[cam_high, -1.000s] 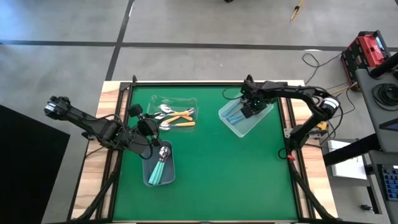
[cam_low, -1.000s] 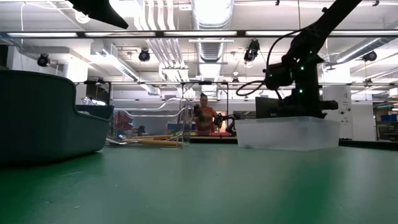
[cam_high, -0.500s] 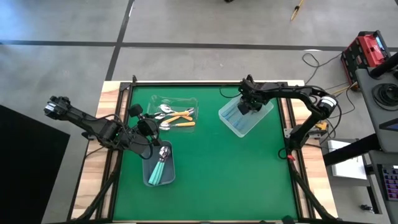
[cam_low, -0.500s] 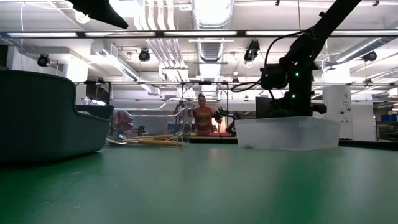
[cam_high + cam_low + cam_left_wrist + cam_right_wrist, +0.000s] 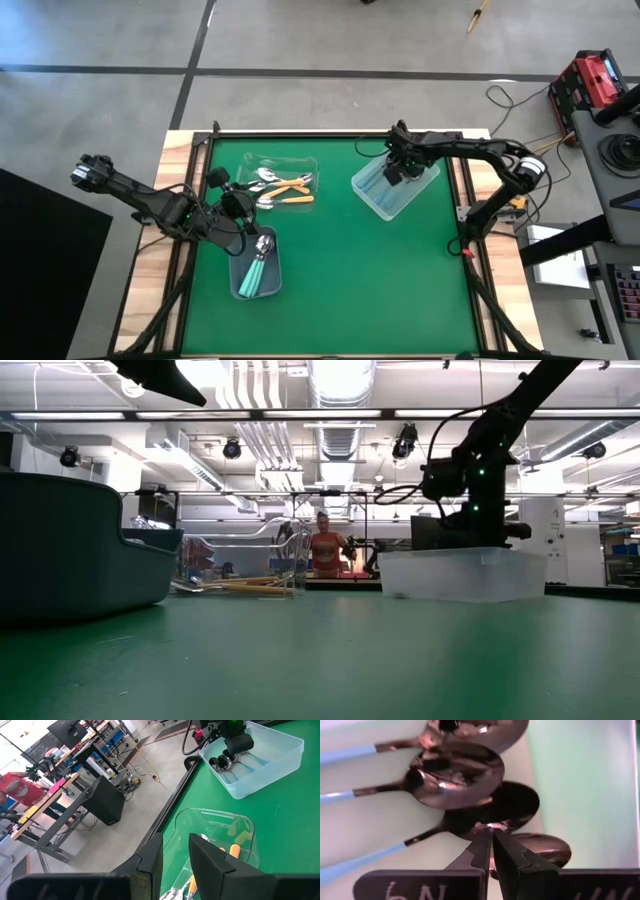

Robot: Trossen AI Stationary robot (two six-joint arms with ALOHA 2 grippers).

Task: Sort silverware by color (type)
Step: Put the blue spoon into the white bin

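Two grippers are at work over the green table (image 5: 350,270). The right gripper (image 5: 491,836) has its fingers pressed together, holding nothing, its tips just over the shiny bowl of a blue-handled spoon (image 5: 470,822) inside the clear bin (image 5: 394,188). Beside that spoon lie more blue-handled spoons (image 5: 440,775), bowls overlapping, handles running the same way. The left gripper (image 5: 175,852) has its fingers a narrow gap apart with nothing seen between them; it hangs above the grey bin (image 5: 256,266) that holds teal-handled spoons (image 5: 258,268). Ahead of it, past its fingertips, sits a clear tray (image 5: 278,176) with orange-handled spoons (image 5: 288,190) and a few metal bowls bunched at one end. Well beyond that tray the right arm reaches into its bin. A person (image 5: 325,548) stands in the room far behind the table. Against the picture a second ago, the right gripper has shifted slightly within the clear bin, toward its far end; the left arm has not moved
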